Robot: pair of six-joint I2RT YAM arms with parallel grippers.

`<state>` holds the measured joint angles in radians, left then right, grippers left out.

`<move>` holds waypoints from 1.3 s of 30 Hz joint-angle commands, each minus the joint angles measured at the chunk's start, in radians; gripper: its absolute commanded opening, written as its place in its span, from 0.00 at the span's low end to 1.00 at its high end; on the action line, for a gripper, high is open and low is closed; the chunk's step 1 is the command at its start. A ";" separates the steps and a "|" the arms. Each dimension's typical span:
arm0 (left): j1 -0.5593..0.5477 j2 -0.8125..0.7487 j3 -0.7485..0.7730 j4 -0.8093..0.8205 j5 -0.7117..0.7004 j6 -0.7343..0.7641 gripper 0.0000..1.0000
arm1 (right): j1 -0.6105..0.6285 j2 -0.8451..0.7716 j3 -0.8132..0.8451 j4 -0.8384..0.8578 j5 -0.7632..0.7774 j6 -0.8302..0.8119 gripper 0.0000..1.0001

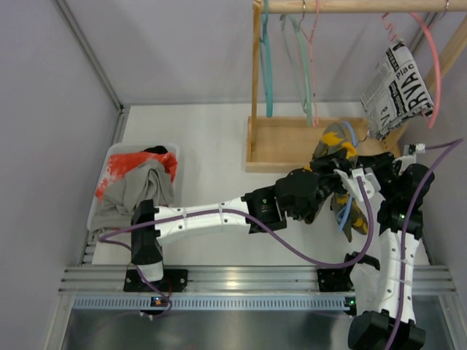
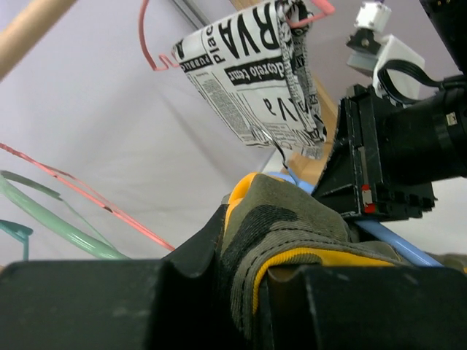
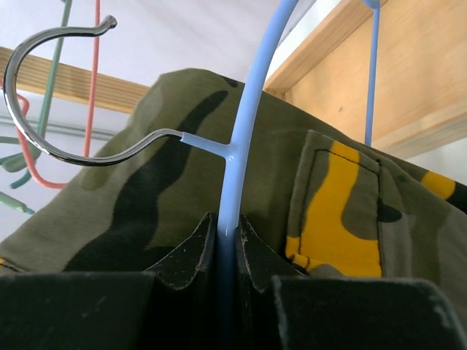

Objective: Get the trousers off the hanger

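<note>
Place: a robotics lab test cell (not a home or a shop).
Enclosure: plain grey panels (image 1: 44, 109) wall in the left and far sides of a white table (image 1: 211, 138).
Mounting: the left arm (image 1: 211, 215) and right arm (image 1: 398, 248) are bolted to an aluminium rail (image 1: 241, 277) at the near edge, with purple cables (image 1: 306, 251) trailing loose.
Props: a small wooden rack (image 1: 292, 146) stands far right, hung with plastic hangers (image 1: 267, 65); a white bin (image 1: 117, 151) at the left holds grey trousers (image 1: 139, 189).

Twin white-and-black arms, purple cabling
Left arm (image 1: 208, 216) and right arm (image 1: 400, 251): white links with screws, black joints, purple cable (image 1: 306, 254) each; left gripper (image 2: 248, 281), right gripper (image 3: 225, 244) matte black.
</note>
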<state>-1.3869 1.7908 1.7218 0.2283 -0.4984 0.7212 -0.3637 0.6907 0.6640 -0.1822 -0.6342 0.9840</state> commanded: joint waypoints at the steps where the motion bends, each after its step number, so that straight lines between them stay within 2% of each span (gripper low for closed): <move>1: -0.008 -0.194 0.168 0.523 0.041 0.069 0.00 | -0.026 0.015 -0.021 0.038 -0.073 0.002 0.00; 6: -0.008 -0.156 0.266 0.568 0.052 0.156 0.00 | -0.043 -0.005 -0.043 -0.043 -0.084 -0.077 0.00; 10: -0.008 -0.130 0.355 0.568 0.092 0.190 0.00 | -0.075 0.020 -0.086 -0.056 -0.099 -0.073 0.00; 18: -0.008 -0.139 0.377 0.566 0.104 0.190 0.00 | -0.084 0.058 -0.080 -0.060 -0.059 -0.134 0.00; 24: -0.009 -0.215 0.300 0.519 0.103 0.138 0.00 | -0.084 0.073 -0.070 -0.079 -0.024 -0.200 0.00; 30: -0.009 -0.332 0.162 0.465 0.066 0.072 0.00 | -0.084 0.056 -0.040 -0.080 -0.027 -0.223 0.00; 35: -0.009 -0.413 0.036 0.444 0.027 0.053 0.00 | -0.084 0.066 -0.021 -0.092 -0.028 -0.242 0.00; 39: -0.008 -0.534 -0.127 0.392 0.082 0.069 0.00 | -0.084 0.060 -0.006 -0.112 -0.028 -0.274 0.00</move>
<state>-1.3945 1.3712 1.6474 0.5522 -0.4862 0.8062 -0.4366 0.7666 0.5850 -0.3210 -0.6655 0.7593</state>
